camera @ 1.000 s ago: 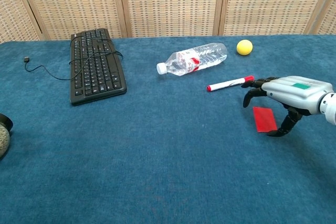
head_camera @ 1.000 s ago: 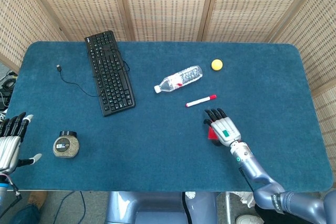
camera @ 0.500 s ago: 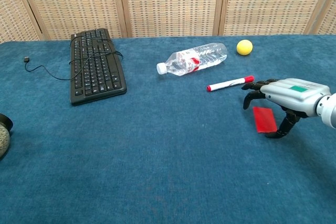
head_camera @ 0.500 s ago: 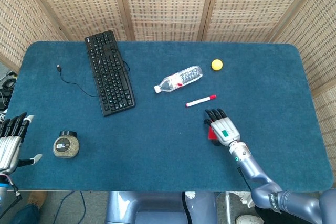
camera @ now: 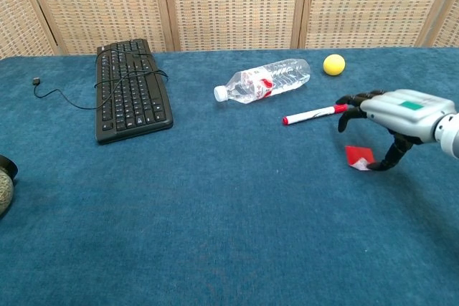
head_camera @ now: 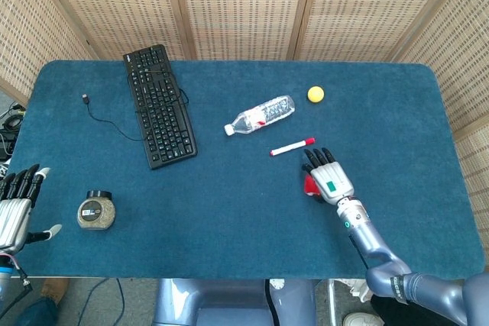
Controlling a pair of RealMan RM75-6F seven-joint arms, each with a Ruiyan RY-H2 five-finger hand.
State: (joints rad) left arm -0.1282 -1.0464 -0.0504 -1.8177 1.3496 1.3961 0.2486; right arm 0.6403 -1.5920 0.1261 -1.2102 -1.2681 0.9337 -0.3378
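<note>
Hovering over the red card [camera: 358,156], right hand [camera: 391,116] has fingers arched and spread, thumb tip touching the card's right edge; card partly lifted off the bench [camera: 215,213], just near of the marker [camera: 314,114]. Left hand [head_camera: 15,208] open, empty, at the bench's left edge beside the jar [head_camera: 96,210].

A counter [head_camera: 229,211] covered in blue cloth is seen carrying a black keyboard [head_camera: 160,105] with its cable [head_camera: 107,118] trailing leftward, a plastic bottle [head_camera: 260,114] lying on its side, a yellow ball [head_camera: 315,95], a red-capped marker [head_camera: 292,146], a red card [camera: 358,156] and a lidded jar [head_camera: 96,210] near the left front edge.
</note>
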